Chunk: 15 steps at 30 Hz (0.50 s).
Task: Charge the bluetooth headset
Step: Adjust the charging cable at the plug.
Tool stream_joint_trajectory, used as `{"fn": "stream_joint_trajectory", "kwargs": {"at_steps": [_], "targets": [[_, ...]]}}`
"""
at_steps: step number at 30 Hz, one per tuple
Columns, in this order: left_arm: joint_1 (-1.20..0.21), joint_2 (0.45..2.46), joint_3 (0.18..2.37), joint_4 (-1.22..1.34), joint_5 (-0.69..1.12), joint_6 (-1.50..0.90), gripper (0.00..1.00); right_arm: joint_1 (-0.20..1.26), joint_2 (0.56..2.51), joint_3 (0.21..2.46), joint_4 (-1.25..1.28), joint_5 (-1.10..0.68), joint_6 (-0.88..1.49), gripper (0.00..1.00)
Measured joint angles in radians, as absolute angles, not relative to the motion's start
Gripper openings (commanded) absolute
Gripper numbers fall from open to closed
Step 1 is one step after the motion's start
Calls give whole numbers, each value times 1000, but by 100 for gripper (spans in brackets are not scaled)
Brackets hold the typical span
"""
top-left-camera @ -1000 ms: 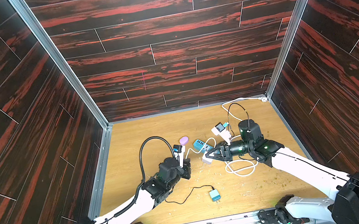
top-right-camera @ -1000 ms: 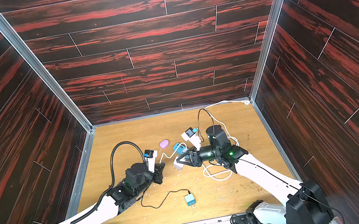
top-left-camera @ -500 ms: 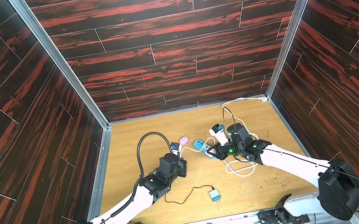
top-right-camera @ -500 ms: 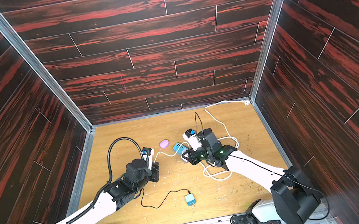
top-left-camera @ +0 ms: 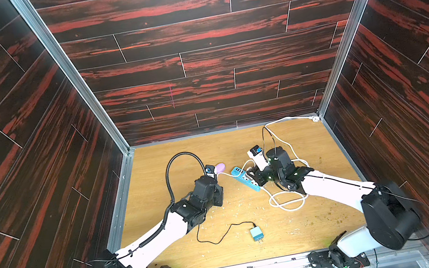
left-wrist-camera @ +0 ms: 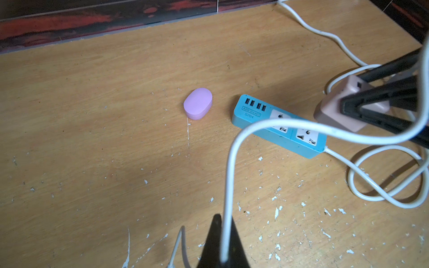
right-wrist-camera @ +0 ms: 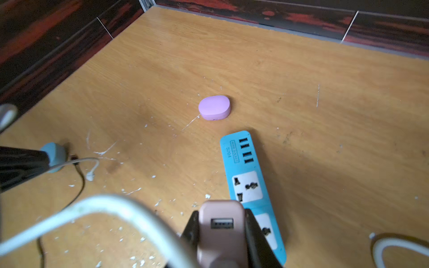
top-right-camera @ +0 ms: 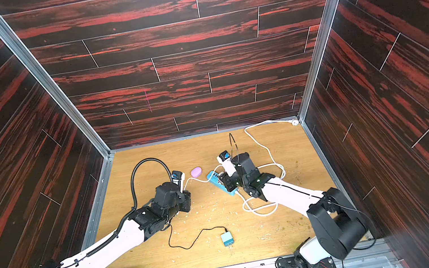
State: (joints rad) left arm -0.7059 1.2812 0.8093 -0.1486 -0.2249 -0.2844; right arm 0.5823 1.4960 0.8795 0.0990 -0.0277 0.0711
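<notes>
The bluetooth headset, in its shut lilac case [top-left-camera: 219, 167] [top-right-camera: 196, 171] [left-wrist-camera: 198, 103] [right-wrist-camera: 214, 108], lies mid-table with nothing plugged into it. Just right of it lies a blue power strip [top-left-camera: 239, 172] [top-right-camera: 213, 177] [left-wrist-camera: 253, 111] [right-wrist-camera: 246, 162]. My right gripper [right-wrist-camera: 221, 215] [top-left-camera: 258, 176] is shut on a pink USB adapter [right-wrist-camera: 221, 234] [left-wrist-camera: 336, 109], held above the strip's sockets with its USB port empty. My left gripper [left-wrist-camera: 220, 220] [top-left-camera: 217, 192] is shut on a white cable [left-wrist-camera: 228, 176] [top-left-camera: 226, 173] near its small loose plug [right-wrist-camera: 90, 177].
A teal charger [top-left-camera: 256, 234] [top-right-camera: 226, 239] with a thin black cable lies near the front edge. The strip's white cord loops [top-left-camera: 288, 202] on the table right of centre and runs to the back right corner [top-left-camera: 315, 118]. Dark walls close in three sides.
My right arm has come down toward the back and turned, bringing the pink adapter over the strip's sockets. My left arm has shifted slightly toward the back, the cable still in it.
</notes>
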Motion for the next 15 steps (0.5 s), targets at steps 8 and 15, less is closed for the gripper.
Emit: {"fn": "stream_joint_trajectory", "kwargs": {"at_steps": [8, 15], "targets": [[-692, 1317, 830, -164, -208, -299, 0, 552, 1584, 923, 150, -22, -5, 17], [-681, 1351, 844, -165, -186, -312, 0, 532, 1631, 923, 189, -42, -46, 17]]}}
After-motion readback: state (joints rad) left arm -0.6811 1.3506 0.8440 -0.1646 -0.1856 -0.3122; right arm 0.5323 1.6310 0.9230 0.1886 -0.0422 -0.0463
